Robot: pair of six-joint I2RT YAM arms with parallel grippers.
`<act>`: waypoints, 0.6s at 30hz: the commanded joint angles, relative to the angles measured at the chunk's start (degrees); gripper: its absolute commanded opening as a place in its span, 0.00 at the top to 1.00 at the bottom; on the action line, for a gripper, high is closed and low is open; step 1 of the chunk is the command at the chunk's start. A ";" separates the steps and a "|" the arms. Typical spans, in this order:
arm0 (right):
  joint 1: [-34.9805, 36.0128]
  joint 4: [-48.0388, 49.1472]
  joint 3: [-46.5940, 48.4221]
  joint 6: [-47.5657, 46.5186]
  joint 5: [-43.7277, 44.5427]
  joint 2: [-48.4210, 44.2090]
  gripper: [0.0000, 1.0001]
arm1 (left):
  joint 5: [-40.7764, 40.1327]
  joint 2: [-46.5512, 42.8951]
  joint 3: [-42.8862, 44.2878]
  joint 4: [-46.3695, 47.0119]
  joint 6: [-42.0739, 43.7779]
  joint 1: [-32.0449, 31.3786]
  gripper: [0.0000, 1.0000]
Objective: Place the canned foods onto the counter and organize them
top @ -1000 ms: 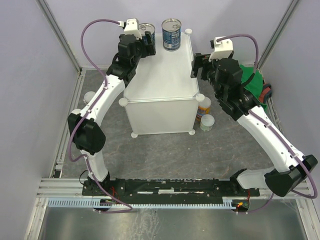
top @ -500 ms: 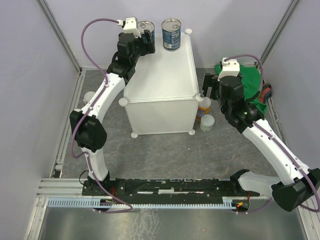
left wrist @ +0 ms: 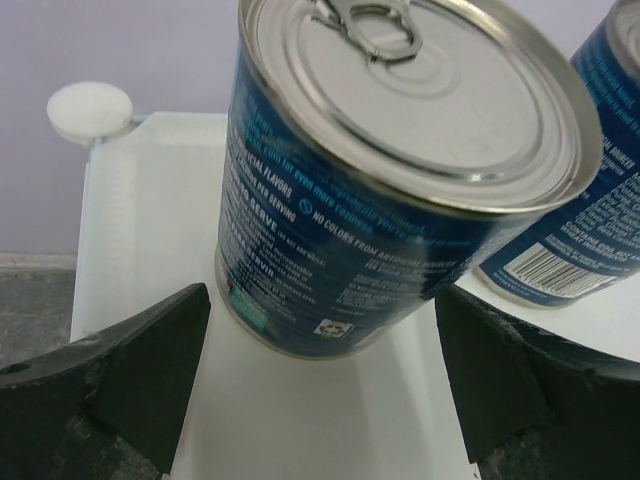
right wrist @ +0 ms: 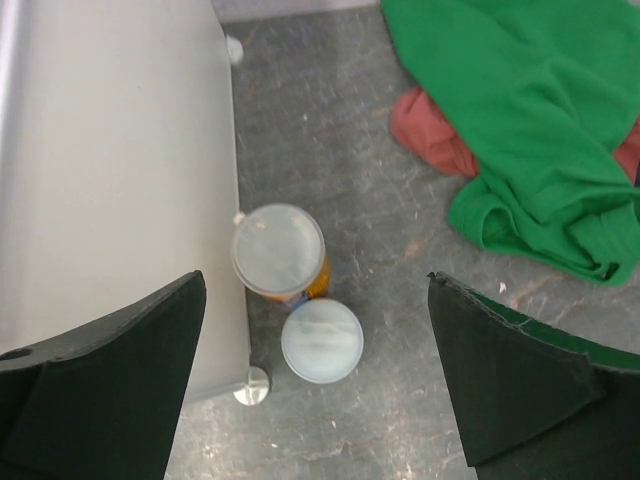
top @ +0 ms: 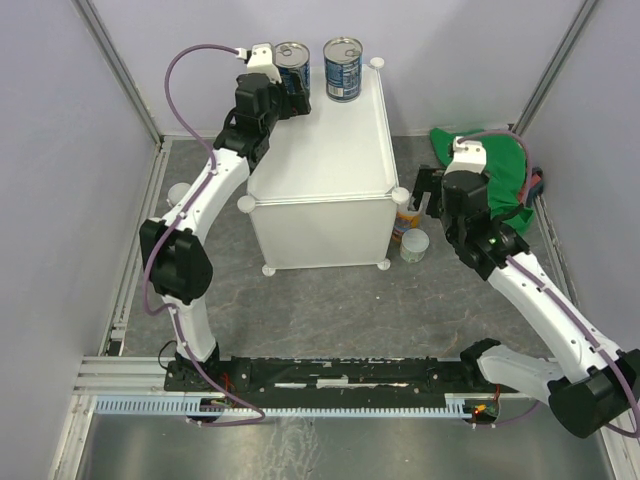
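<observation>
Blue cans are up, and my right arm has dropped to the floor cans

Blue can now stands on the counter at the upper left of the top view, just beside the second blue can. My left jaws are apart on either side of its base, and in the wrist view they do not seem to pinch it, so I judge it released. A second ago my right arm was up by the counter's right edge. It has since swung down, and my right jaws hang wide apart and empty over the orange-labelled can and the pale-lidded can. Both are on the grey floor by the counter's lower right corner, left of the green cloth. I take one of these to be my next pick.
</observation>
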 commanded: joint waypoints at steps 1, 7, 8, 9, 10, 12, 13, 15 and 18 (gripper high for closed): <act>-0.60 1.18 -3.05 2.28 -0.77 -0.49 0.01 | 1.12 -4.74 -0.95 1.18 -2.09 0.25 0.01; -1.14 1.91 -5.98 3.22 -2.13 -0.71 0.01 | 1.67 -7.18 -2.60 0.93 -2.46 0.04 0.01; -1.29 2.32 -6.60 3.27 -2.68 -0.52 0.01 | 1.58 -7.69 -2.93 0.73 -2.46 -0.11 0.01; -1.32 2.73 -7.15 3.35 -3.14 -0.34 0.01 | 1.58 -8.15 -3.17 0.56 -2.52 -0.26 0.01; -1.46 3.22 -7.72 3.37 -3.71 -0.05 0.01 | 1.56 -8.59 -3.64 0.42 -2.59 -0.42 0.01; -1.76 4.67 -8.85 3.17 -5.29 0.71 0.01 | 1.57 -9.63 -4.32 0.04 -2.55 -0.84 0.01; -2.02 5.50 -9.36 3.01 -6.39 1.12 0.01 | 1.56 -10.14 -4.65 -0.21 -2.55 -1.02 0.01; -2.47 7.25 -10.50 2.76 -8.25 1.93 0.01 | 1.28 -11.10 -5.18 -0.73 -2.46 -1.40 0.01; -3.06 9.30 -11.58 1.94 -10.54 3.23 0.01 | 0.66 -12.77 -6.42 -1.41 -2.50 -1.76 0.01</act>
